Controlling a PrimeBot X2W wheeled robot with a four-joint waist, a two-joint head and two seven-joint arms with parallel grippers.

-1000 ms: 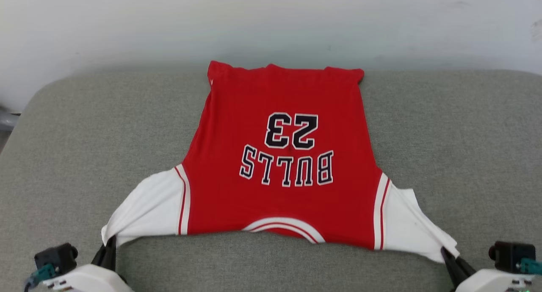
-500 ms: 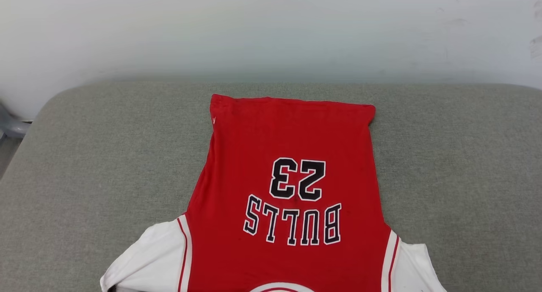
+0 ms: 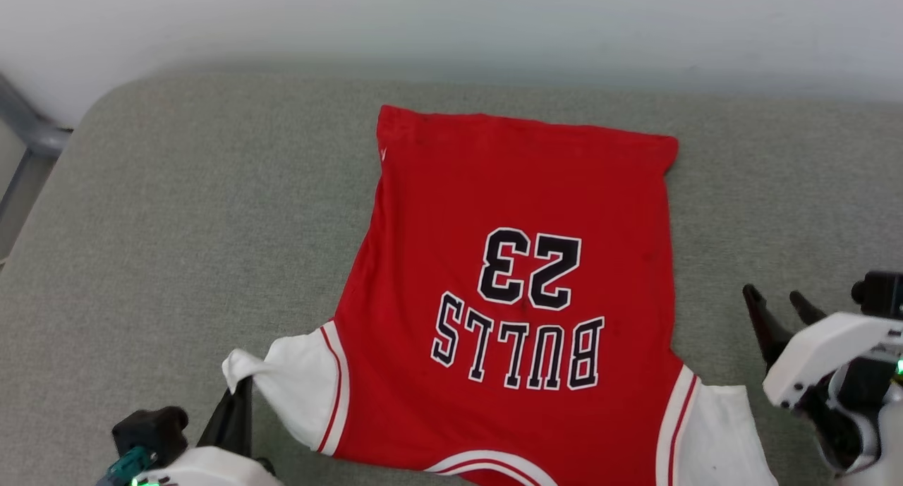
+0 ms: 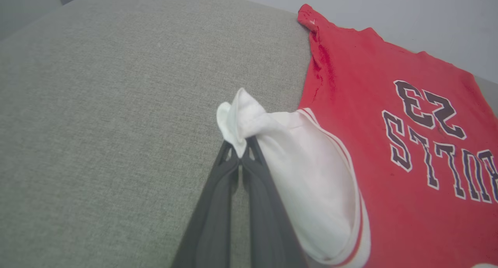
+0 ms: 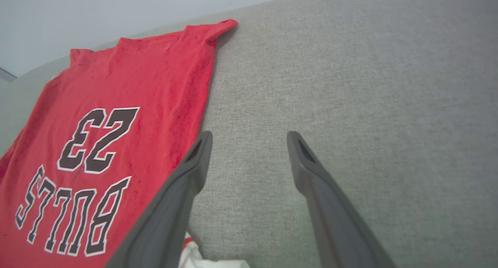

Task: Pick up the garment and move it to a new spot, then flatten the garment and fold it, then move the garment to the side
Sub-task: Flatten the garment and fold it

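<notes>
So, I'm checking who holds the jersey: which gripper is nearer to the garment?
Left. The left gripper is shut on a white sleeve tip of the garment; the right gripper stands open off its opposite edge, over the grey cushion.

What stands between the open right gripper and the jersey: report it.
Nothing visible. The right gripper hangs open beside the jersey, off its right edge, with only bare grey cushion between them. The left gripper is shut on the white sleeve.
</notes>
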